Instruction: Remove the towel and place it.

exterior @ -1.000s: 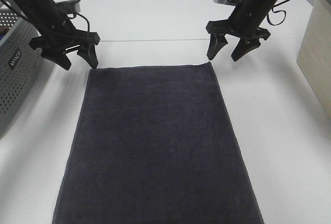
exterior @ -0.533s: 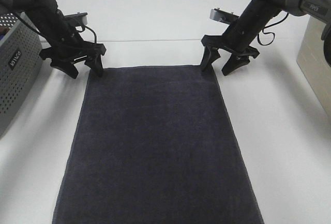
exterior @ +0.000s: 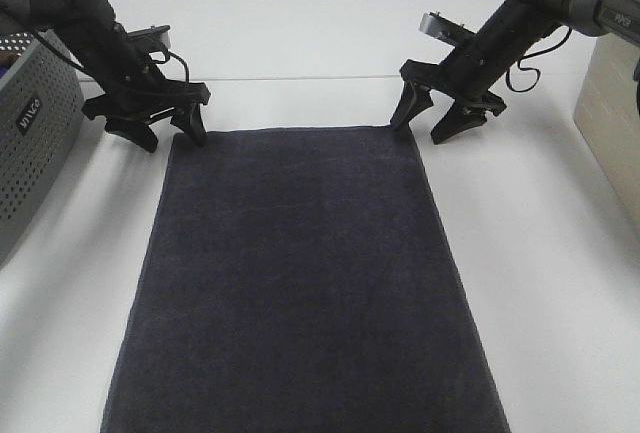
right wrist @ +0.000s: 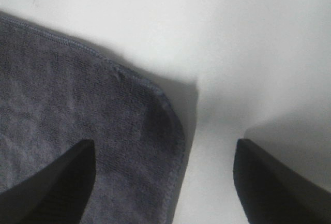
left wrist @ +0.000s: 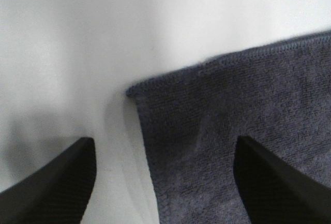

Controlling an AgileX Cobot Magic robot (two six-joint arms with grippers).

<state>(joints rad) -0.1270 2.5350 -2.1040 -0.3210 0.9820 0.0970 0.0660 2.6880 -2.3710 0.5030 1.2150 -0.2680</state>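
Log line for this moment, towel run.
phase: pre-grasp; towel: spread flat; left gripper: jaws open astride far corner; right gripper: jaws open astride far corner

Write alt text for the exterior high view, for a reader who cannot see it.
A dark towel lies flat on a white table, with the open left claw and open right claw each straddling one far corner. A grey perforated basket stands at the left edge.

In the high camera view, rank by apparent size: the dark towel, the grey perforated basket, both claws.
1. Dark charcoal terry cloth towel, by far the largest.
2. Grey perforated plastic basket, though cropped by the frame.
3. Black left claw and black right claw: alike, so unranked.
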